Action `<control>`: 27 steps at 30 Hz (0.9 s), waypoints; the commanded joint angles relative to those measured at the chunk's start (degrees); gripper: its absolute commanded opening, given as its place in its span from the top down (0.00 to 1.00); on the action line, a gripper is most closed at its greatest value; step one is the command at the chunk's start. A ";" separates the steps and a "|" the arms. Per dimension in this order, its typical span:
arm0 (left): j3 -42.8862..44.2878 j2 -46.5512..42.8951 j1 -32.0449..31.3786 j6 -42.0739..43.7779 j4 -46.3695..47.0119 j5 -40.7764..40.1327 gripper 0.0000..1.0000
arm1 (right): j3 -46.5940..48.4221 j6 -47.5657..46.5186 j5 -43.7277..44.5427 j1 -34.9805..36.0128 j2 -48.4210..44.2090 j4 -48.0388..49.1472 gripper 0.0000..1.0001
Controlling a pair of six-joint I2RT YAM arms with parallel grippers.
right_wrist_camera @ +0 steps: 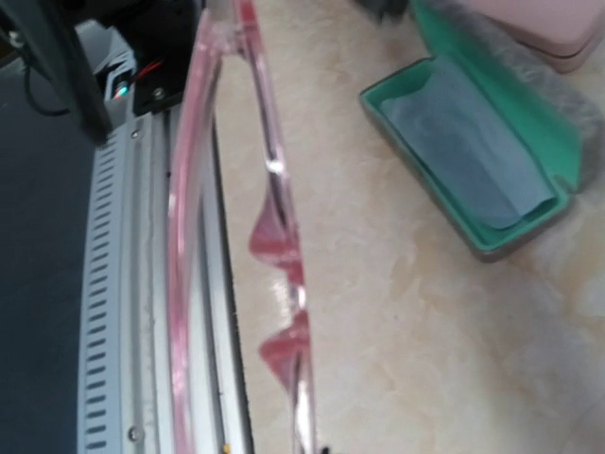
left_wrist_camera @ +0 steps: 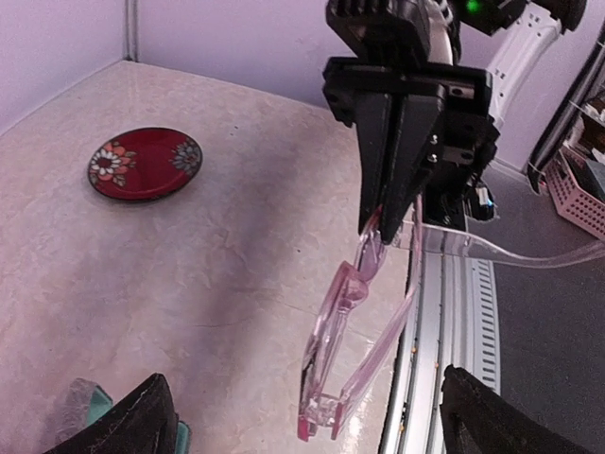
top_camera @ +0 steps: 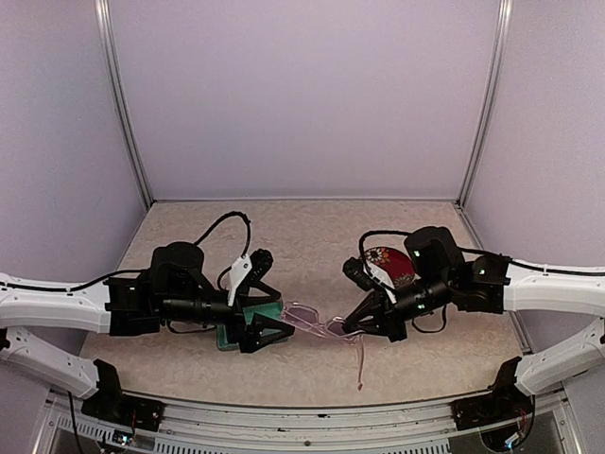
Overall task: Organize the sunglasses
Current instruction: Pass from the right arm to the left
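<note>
The jaws of the right gripper [left_wrist_camera: 388, 222] are clenched on one end of the pale pink sunglasses [left_wrist_camera: 333, 307], holding them just beside the open green case [right_wrist_camera: 425, 170]. The jaws of the left gripper [top_camera: 280, 317], over the case's edge, stand released, wide apart around the frame's free end.

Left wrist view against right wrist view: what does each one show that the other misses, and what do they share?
Only the left wrist: a red floral plate and the right gripper shut on the pale pink sunglasses. Only the right wrist: the inside of the open green case, with a light-blue cloth lying in it. Both: those sunglasses and the beige table.
</note>
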 commanded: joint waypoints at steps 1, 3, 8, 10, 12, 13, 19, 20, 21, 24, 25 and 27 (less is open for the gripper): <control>0.81 2.59 0.39 1.40 2.96 9.49 0.10 | 1.63 -1.04 -3.56 0.66 1.43 1.55 1.00; 1.27 3.98 0.68 1.29 3.13 11.20 0.16 | 1.68 -1.05 -4.47 0.77 2.02 2.23 1.00; 1.65 5.93 1.53 -0.22 5.33 15.74 0.28 | 2.04 -1.39 -5.18 1.10 3.58 2.51 1.00; 1.66 6.32 1.61 -0.70 6.27 16.90 0.32 | 2.03 -1.44 -5.48 1.23 3.91 2.80 1.00; 1.66 6.68 1.71 -1.04 6.94 17.78 0.37 | 2.10 -1.55 -5.50 1.29 4.22 2.74 1.00; 1.73 6.92 1.71 -1.22 7.19 18.05 0.39 | 2.18 -1.57 -5.50 1.31 4.24 2.60 1.00; 1.55 8.11 2.18 -1.77 7.85 19.60 0.54 | 1.83 -1.57 -5.50 1.36 4.21 3.25 1.00; 1.49 8.22 2.40 -2.28 8.11 19.91 0.56 | 1.77 -1.51 -5.38 1.29 4.44 3.18 1.00; 1.49 8.31 2.54 -2.59 8.43 20.20 0.58 | 1.66 -1.45 -5.52 1.28 4.54 3.12 1.00; 1.49 8.47 2.85 -3.11 9.12 21.19 0.63 | 1.09 -1.40 -5.75 1.30 4.72 3.59 1.00; 1.42 8.54 2.86 -3.23 9.21 21.26 0.64 | 1.02 -1.40 -5.83 1.35 4.87 3.46 1.00; 1.48 8.80 2.92 -3.44 9.51 21.68 0.66 | 1.02 -1.36 -5.85 1.30 5.11 3.27 1.00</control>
